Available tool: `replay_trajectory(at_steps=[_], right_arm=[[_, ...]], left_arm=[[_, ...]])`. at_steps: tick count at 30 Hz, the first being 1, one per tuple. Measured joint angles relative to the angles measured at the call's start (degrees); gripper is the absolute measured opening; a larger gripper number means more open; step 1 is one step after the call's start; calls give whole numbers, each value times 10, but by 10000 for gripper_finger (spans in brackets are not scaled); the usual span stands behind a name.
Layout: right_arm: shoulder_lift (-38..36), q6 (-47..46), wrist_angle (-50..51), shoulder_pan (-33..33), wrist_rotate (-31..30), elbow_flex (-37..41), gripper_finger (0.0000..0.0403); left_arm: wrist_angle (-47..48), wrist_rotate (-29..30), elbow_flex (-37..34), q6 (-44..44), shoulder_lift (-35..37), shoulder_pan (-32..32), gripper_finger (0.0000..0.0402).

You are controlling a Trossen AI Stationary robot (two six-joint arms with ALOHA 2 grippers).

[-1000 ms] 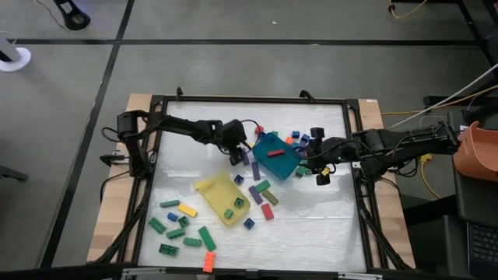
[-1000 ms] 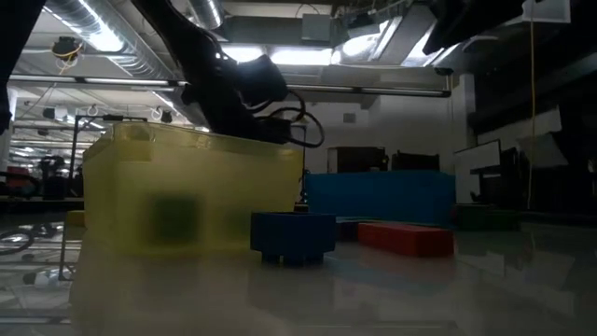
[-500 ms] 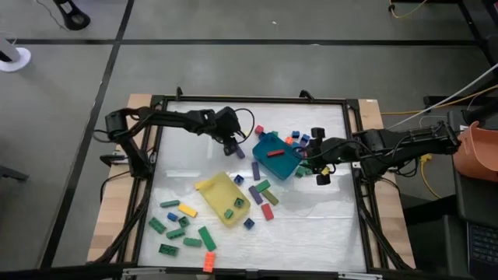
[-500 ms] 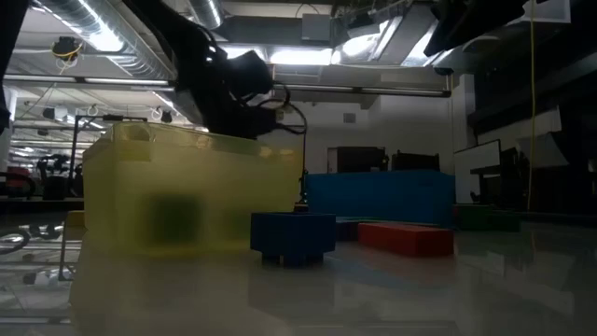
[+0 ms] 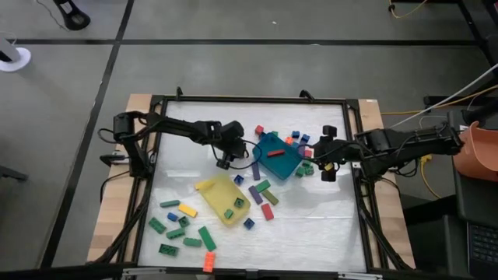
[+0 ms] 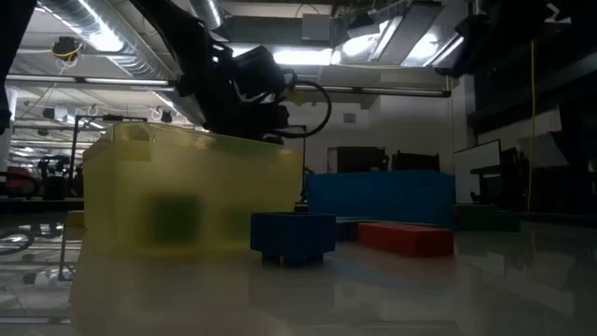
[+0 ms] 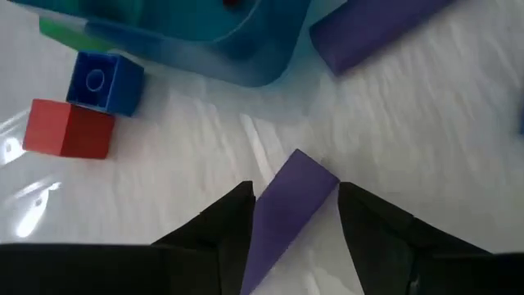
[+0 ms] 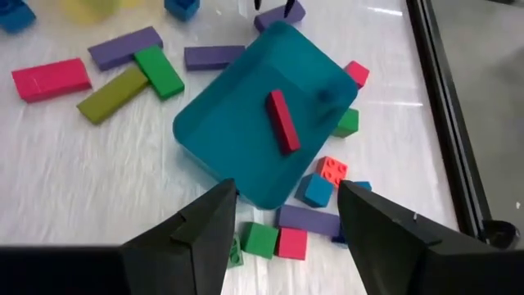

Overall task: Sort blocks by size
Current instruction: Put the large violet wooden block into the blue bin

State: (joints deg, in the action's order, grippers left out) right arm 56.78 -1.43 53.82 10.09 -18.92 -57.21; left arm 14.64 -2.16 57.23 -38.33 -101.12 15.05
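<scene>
In the low view, the see-through yellow plastic tray (image 6: 191, 191) is standing very close and is hiding most of the table behind it. Only a dark blue cube brick (image 6: 293, 234) and a flat red bar brick (image 6: 406, 238) are showing clearly beside it. The room behind is dark, so the arm above is only showing as a black shape.

The left gripper (image 7: 293, 215) is sitting low over the white table (image 5: 311, 225), just beside the teal-blue plastic tray (image 5: 277, 155). Its two dark fingers are open over a long purple bar brick (image 7: 285, 215). The brick's back end is cut off by the edge of the wrist picture. The left arm is reaching in from the table's left edge, stretched long and low.

The right gripper (image 8: 282, 215) is hanging over the right side of the teal-blue tray, with fingers apart and holding nothing. The right arm is reaching in from the right edge.

One red bar brick (image 8: 281, 121) is lying inside the teal-blue tray. Small cubes are lying all around it. A few small green bricks (image 5: 232, 208) are sitting in the yellow tray. More green bars (image 5: 183, 233) are lying scattered near the table's front left corner.
</scene>
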Motion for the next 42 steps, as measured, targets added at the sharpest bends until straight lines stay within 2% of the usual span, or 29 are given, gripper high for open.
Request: replay_trajectory(at_steps=[6, 11, 18, 31, 42], right_arm=[[-12, -11, -4, 0, 0, 31, 214], [-13, -17, -8, 0, 1, 55, 214], [-13, -18, -27, 0, 0, 78, 214], [-13, -27, -45, 0, 1, 94, 214], [-13, -28, -45, 0, 1, 94, 214]], left_arm=[[-41, 9, 1, -10, -9, 7, 168], [-5, 8, 1, -11, -10, 12, 168], [-5, 8, 1, -13, -11, 16, 168], [-9, 10, 0, 95, -12, 7, 168], [-14, 17, 0, 116, -12, 11, 168]])
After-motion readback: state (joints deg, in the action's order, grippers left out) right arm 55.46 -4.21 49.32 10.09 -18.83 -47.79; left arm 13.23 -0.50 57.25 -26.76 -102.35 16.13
